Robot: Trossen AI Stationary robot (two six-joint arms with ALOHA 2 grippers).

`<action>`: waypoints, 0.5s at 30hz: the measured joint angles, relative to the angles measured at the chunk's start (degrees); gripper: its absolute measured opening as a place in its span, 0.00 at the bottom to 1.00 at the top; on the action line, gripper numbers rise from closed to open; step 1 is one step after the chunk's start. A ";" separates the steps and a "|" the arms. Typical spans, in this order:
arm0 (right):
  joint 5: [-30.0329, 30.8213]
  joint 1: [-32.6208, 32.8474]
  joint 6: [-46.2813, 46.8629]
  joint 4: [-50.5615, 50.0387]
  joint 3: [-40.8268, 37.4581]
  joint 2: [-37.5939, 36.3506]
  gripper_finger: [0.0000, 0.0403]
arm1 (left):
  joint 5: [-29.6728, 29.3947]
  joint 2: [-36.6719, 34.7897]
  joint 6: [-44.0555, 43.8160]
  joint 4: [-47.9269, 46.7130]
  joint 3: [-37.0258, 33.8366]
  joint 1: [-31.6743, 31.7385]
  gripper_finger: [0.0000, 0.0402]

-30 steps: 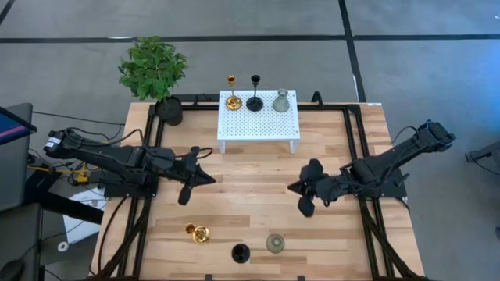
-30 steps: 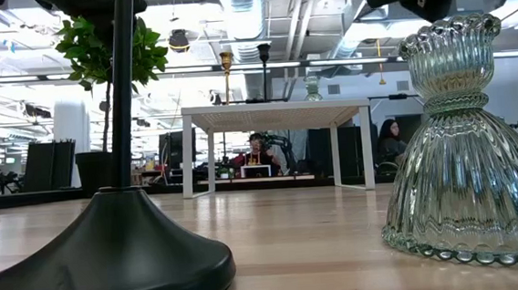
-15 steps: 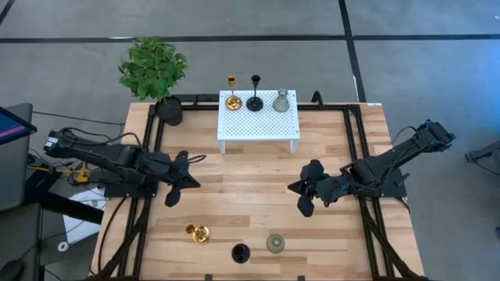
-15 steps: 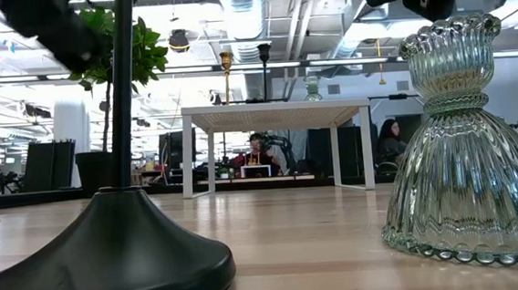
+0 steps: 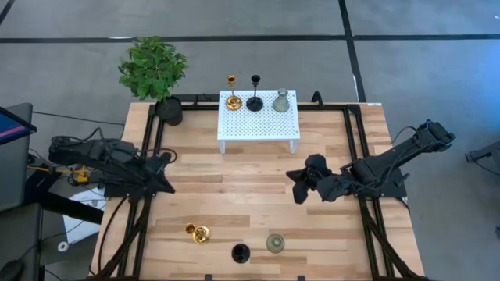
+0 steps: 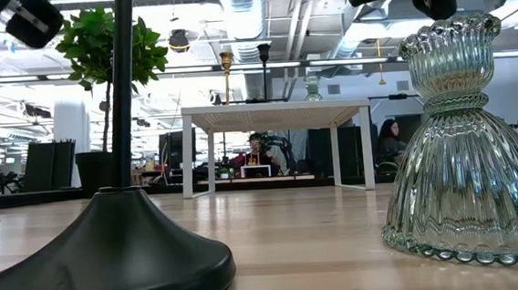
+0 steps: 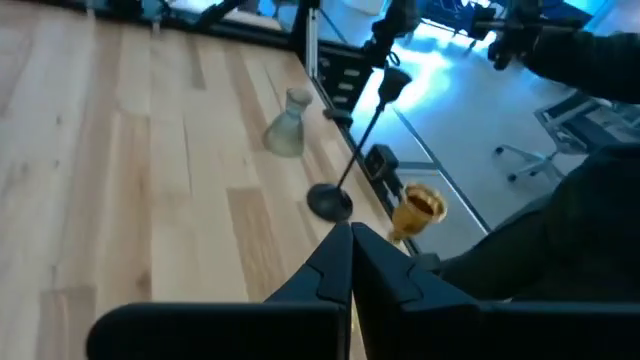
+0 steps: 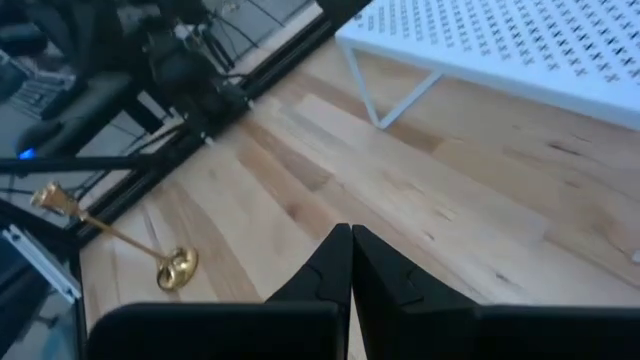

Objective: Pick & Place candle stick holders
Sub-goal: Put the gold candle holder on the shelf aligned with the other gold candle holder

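The left claw (image 5: 162, 178) pulls back from mid-tabletop (image 5: 250, 195) to the left edge. The right claw (image 5: 301, 181) lifts slightly and swings a little toward the far edge, fingers together.

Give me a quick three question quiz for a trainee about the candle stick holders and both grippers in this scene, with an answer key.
1. True or false: three candle stick holders stand on the white perforated metal stand.
2. Which holder on the wooden table's near edge stands farthest left?
A. shiny gold holder
B. black holder with round base
C. ribbed grey-green glass holder
3. Fill in: the left gripper and right gripper are both ____.

Key: 1 true; 2 A; 3 shut, holding nothing.
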 joint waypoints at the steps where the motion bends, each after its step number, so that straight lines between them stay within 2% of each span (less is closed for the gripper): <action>1: 0.23 -0.05 -0.01 0.43 0.01 0.00 0.00 | 0.35 -0.96 -0.36 -0.17 -1.04 0.00 0.01; 6: 0.23 -0.88 0.04 1.11 0.01 0.00 0.00 | 5.77 -2.66 -2.38 2.54 -8.43 0.00 0.01; 12: -0.41 -2.15 0.19 1.12 0.01 0.00 0.00 | 9.03 -0.70 -6.92 22.50 -17.52 -0.93 0.01; 15: -1.41 -2.38 0.21 1.14 0.01 0.00 0.00 | 8.75 0.03 -7.19 26.30 -19.61 -2.80 0.01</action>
